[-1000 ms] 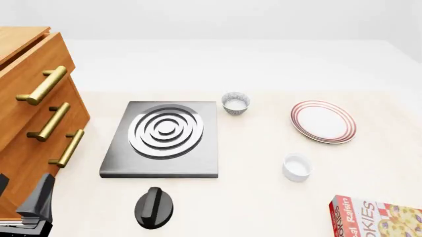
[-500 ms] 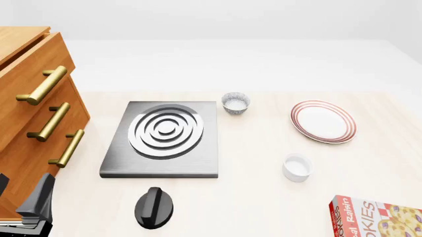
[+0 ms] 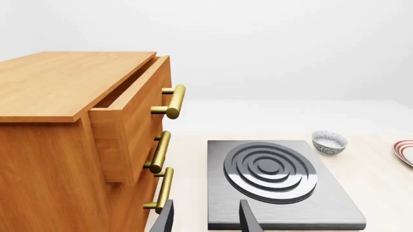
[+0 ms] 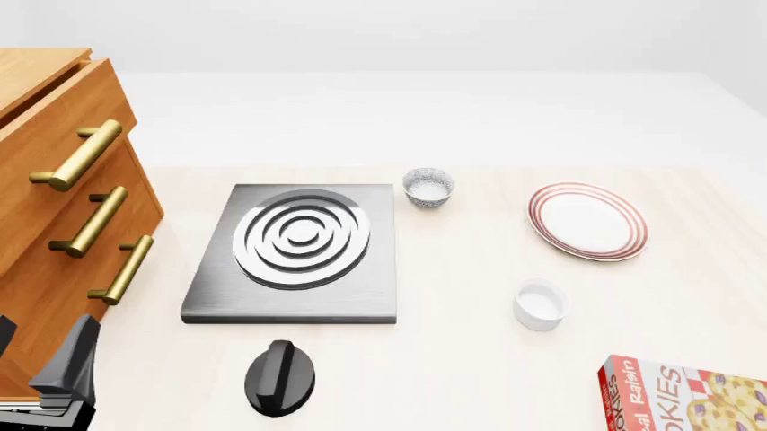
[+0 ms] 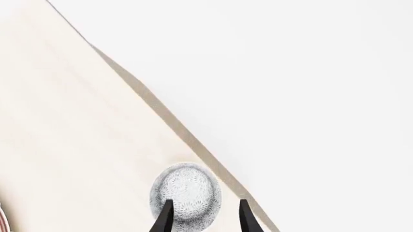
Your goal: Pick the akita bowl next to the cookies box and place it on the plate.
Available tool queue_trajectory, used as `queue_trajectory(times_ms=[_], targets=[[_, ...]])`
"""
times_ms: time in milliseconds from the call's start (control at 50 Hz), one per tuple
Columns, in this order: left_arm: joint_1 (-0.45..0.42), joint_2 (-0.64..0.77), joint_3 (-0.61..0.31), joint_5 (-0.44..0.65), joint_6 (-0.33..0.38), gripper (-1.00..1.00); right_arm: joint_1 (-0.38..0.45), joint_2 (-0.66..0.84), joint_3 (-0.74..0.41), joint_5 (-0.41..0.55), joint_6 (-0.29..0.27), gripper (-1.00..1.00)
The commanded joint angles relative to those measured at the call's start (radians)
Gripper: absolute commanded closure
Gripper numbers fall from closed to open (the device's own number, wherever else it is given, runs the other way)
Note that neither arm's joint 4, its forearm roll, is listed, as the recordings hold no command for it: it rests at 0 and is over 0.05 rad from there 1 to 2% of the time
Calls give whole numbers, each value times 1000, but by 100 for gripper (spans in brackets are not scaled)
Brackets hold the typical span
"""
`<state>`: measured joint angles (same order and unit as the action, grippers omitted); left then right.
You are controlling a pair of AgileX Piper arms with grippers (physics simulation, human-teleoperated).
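Filling the left edge of the front view, the wooden drawer cabinet is the biggest thing on show, three brass handles down its face, top drawer ajar as the left wrist view has it; nothing has shifted there against the frames half a second and a second back. Next in size, the grey hob plate with its silver rings sits left of centre, same spot as before; below it the black knob, unmoved. Over at the right, the plate lies bare with its red rings; low in the right corner the cookies box pokes in, cut by the frame edge. Smaller now: the plain white ramekin between plate and box, and a speckled bowl just off the hob's upper right corner; both exactly where they were.

The akita bowl shows only in the right wrist view, sitting on the table close to its edge, at the bottom of that frame; the right gripper has its fingers spread apart and empty, one tip over the bowl, contact impossible to judge. The left gripper is likewise parted, holding nothing, near the cabinet; its dark body sits unchanged in the front view's lower left corner.
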<state>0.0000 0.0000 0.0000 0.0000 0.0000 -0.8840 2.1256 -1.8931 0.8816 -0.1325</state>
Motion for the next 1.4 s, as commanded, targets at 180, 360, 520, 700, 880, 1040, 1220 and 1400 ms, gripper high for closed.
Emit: queue_trajectory(times_ms=[180, 360, 520, 700, 880, 1040, 1220, 1400], targets=[[0, 0, 0, 0, 0, -100, -10, 49, 52, -61, -15, -100], [0, 0, 0, 0, 0, -100, -15, 58, 91, -91, -21, -100], [0, 0, 0, 0, 0, -100, -22, 60, 113, -107, -29, -100], [0, 0, 0, 0, 0, -100, -23, 74, 132, -126, -37, -100], [0, 0, 0, 0, 0, -100, -21, 88, 140, -137, -42, -100], [0, 0, 0, 0, 0, -100, -23, 108, 156, -158, -49, -100], [0, 0, 0, 0, 0, -100, -23, 134, 164, -176, -57, -100], [0, 0, 0, 0, 0, -100, -19, 143, 167, -183, -59, -100]])
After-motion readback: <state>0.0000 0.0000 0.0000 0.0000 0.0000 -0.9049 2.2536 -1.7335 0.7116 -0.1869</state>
